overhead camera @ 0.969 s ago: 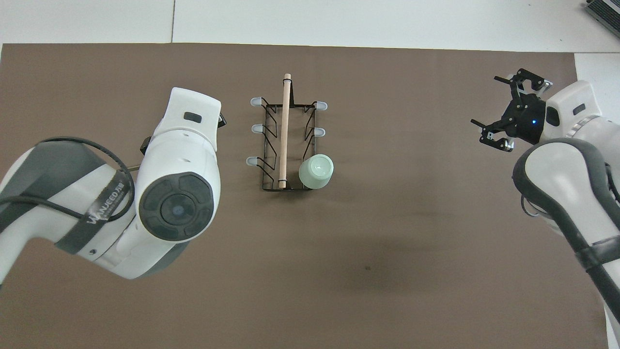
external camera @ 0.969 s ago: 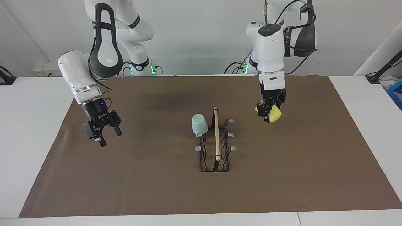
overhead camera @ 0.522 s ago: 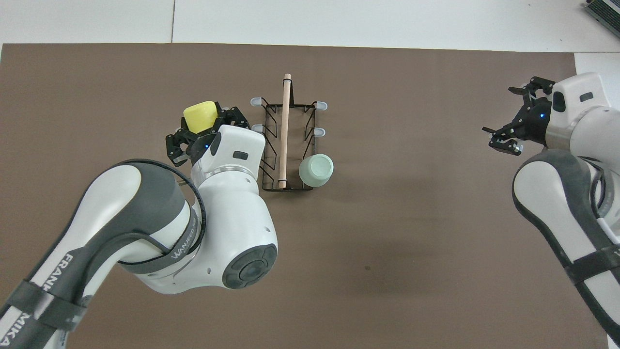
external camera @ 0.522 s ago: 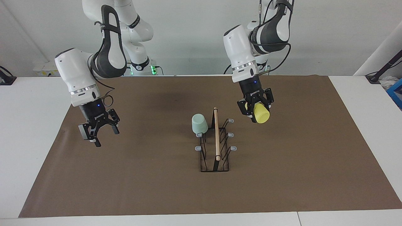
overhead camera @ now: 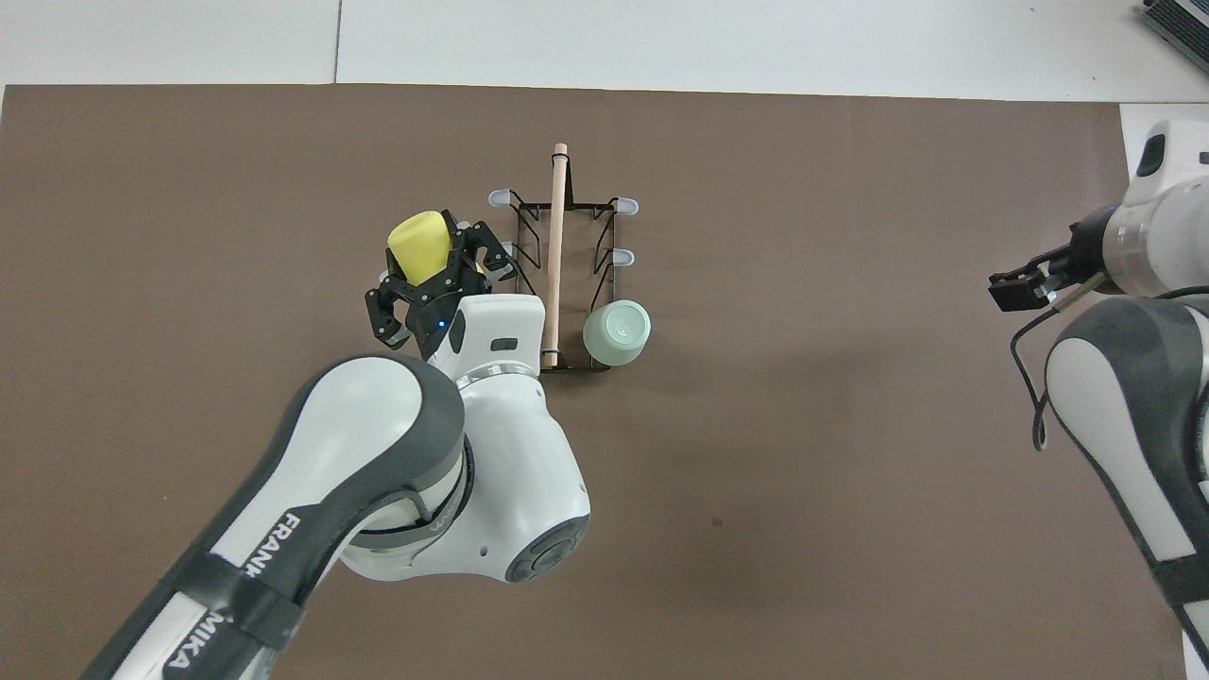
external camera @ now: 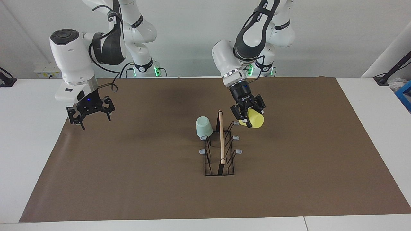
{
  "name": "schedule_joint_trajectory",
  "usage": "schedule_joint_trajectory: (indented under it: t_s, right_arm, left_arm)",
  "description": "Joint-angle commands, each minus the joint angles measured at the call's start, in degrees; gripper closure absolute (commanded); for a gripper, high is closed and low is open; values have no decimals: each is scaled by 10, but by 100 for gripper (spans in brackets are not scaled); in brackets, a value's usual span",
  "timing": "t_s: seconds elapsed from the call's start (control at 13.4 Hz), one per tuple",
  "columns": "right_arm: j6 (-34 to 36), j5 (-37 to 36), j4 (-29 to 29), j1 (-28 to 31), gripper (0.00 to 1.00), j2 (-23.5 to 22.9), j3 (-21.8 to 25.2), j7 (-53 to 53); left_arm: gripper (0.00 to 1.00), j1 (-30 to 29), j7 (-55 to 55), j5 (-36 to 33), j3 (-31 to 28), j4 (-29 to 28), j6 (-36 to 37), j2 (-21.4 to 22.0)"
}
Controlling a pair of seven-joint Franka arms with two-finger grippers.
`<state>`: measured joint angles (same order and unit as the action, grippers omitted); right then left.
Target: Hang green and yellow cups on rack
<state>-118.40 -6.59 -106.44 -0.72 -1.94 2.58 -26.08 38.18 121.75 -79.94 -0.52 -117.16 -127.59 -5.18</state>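
Observation:
The black wire rack (external camera: 221, 150) with its wooden rod stands mid-table; it also shows in the overhead view (overhead camera: 557, 274). The mint green cup (external camera: 204, 126) hangs upside down on the rack's prong nearest the robots, on the right arm's side, and shows in the overhead view (overhead camera: 616, 332). My left gripper (external camera: 249, 116) is shut on the yellow cup (external camera: 255, 119) and holds it tilted on its side, close beside the prongs on the left arm's side; I cannot tell if it touches one. Both show from overhead, gripper (overhead camera: 436, 263) and cup (overhead camera: 420, 240). My right gripper (external camera: 91, 120) is open and empty, raised over the mat's edge (overhead camera: 1025, 286).
A brown mat (external camera: 160, 179) covers the white table (external camera: 29, 134). The rack's other prongs (external camera: 238, 151) carry nothing. A dark object (overhead camera: 1176, 24) lies at the table's corner farthest from the robots, at the right arm's end.
My left gripper carried the yellow cup sideways to the rack and tilted it onto its side. My right gripper drew back toward its end of the table and turned to point down.

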Motion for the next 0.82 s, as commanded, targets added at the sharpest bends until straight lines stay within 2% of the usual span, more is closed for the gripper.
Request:
schedule_joint_trajectory:
  t_s: [0.0,0.07,0.22,0.45,0.52,0.6,0.75]
  right_arm:
    - [93,-4,26,7,0,21,-7,142]
    - [135,-2,39,7,0,25,-8,189]
    - [198,51,77,9,0,26,-4,254]
    - [274,70,114,28,0,26,-3,304]
    - [282,68,113,29,0,26,-3,304]
    - [280,69,103,29,0,32,-3,302]
    - [281,69,101,28,0,33,-3,300]
  left_arm:
    - [100,29,44,-23,-9,-2,31,-22]
    - [100,43,56,-23,-9,-2,43,-29]
    - [100,52,80,-30,-9,3,63,-55]
    - [100,65,83,-35,-7,-1,73,-57]
    - [33,66,82,-29,-6,-1,74,-57]
    - [0,69,79,-24,-5,-3,80,-55]
    - [0,74,73,19,-5,-1,77,-45]
